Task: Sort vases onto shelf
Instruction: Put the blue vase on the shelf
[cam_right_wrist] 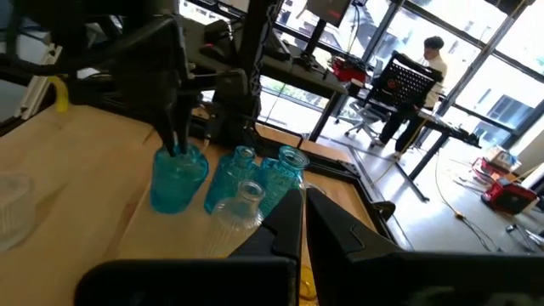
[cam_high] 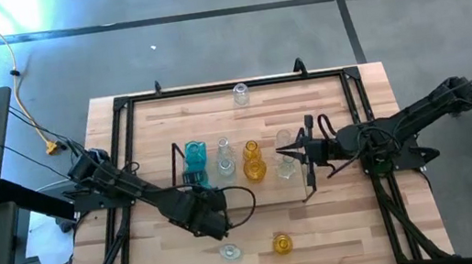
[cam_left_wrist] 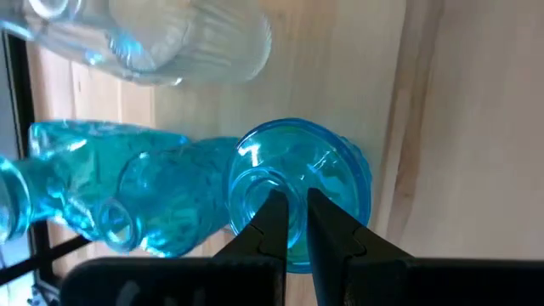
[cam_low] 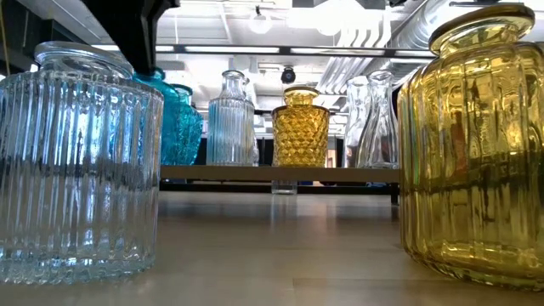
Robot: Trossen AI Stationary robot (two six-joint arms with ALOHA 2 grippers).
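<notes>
Table (cam_high: pixel 342 228): pale wood butcher-block, smooth, edged by a black frame.

Shelf (cam_high: pixel 309 177): low rack, thin dark metal ends, light wood deck, mid-table. It holds three blue vases at its left end, then a clear vase, an amber diamond-cut vase (cam_low: pixel 299 127) and more clear ones to the right.

Loose vases: a clear ribbed jar (cam_low: pixel 81 170) and an amber ribbed jar (cam_low: pixel 476 153) near the front edge; one clear vase (cam_high: pixel 241 93) at the far edge.

Blue vase (cam_left_wrist: pixel 297 191): translucent, textured glass, bulbous, narrow neck, standing on the shelf's left end.

Left gripper (cam_left_wrist: pixel 291 223): fingers close together, pinched on the blue vase's rim, one inside the mouth.

Right gripper (cam_high: pixel 290 151): over the shelf's right part; fingers nearly together, holding nothing that I can see.

Risks, as judged: a rim pinch on slick glass may slip or let the vase swing; the crowded left end invites knocking neighbours; the right gripper sits near the clear vases.
</notes>
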